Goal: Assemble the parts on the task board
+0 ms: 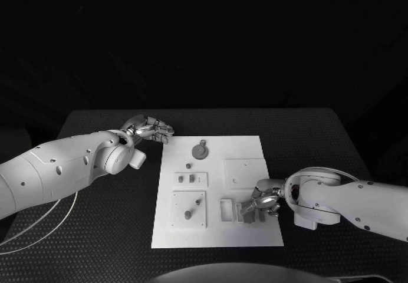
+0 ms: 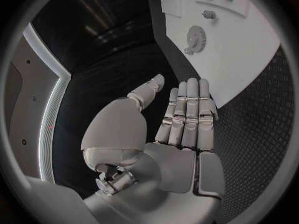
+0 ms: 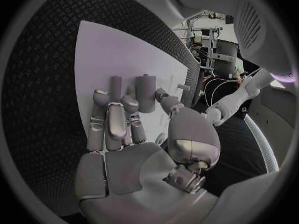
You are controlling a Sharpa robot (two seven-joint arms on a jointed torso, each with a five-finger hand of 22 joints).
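The white task board [image 1: 246, 236] lies in the middle of the black table. A grey gear [image 1: 200, 151] rests on its far part, also visible as the gear [image 2: 196, 35] in the left wrist view. Small raised plates [image 1: 190, 208] carry short grey pegs. Two grey block parts [image 1: 247, 212] stand near the board's right edge, and the same blocks [image 3: 146, 92] are at my right fingertips [image 3: 115, 114]. My right hand [image 1: 267, 199] reaches onto the board beside them with fingers bent, closing on the larger one between thumb and fingers. My left hand [image 1: 151, 128] hovers off the board's far left corner, fingers straight [image 2: 187, 119], holding nothing.
A square raised plate [image 1: 242, 172] sits on the board ahead of my right hand. A thin white cable [image 1: 51, 224] trails over the table at the near left. Bare black tabletop [image 1: 111, 236] surrounds the board on both sides.
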